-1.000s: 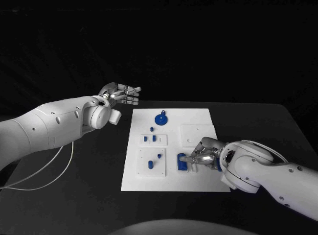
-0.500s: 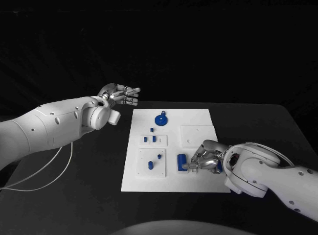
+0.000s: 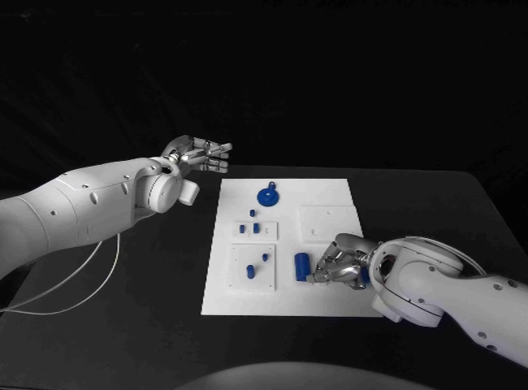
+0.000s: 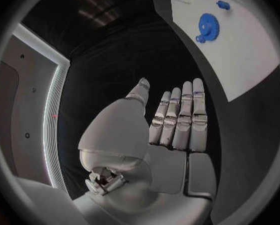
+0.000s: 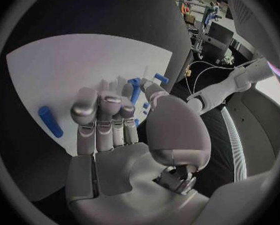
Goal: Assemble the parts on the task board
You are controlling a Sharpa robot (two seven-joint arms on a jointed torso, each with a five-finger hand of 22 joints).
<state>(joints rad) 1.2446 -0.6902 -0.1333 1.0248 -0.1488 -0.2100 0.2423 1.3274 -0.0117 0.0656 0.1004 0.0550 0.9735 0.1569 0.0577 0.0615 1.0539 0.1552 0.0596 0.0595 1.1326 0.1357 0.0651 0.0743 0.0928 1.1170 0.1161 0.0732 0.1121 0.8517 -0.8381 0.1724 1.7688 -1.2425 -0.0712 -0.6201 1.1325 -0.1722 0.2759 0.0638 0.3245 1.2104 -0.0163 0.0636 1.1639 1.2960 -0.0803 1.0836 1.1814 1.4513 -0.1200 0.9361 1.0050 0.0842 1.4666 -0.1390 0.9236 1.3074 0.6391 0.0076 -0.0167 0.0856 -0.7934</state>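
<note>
Blue cylinder peg [image 3: 301,265] lies flat on the task board [image 3: 322,195], just beside your right hand's [image 3: 340,264] fingertips, which curl low over the board holding nothing I can make out, having just moved off the peg. Your left hand [image 3: 200,156] hovers off the board, fingers straight, empty, clear of the blue gear [image 3: 266,196].

Right hand [image 5: 117,120] above task board [image 5: 71,70], blue cylinder [image 5: 50,121] beside fingers.

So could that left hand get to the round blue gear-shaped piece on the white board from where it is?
Probably yes. The left hand hovers empty off the white board's far left corner, and the round blue gear-shaped piece lies near that end with nothing between them.
</note>
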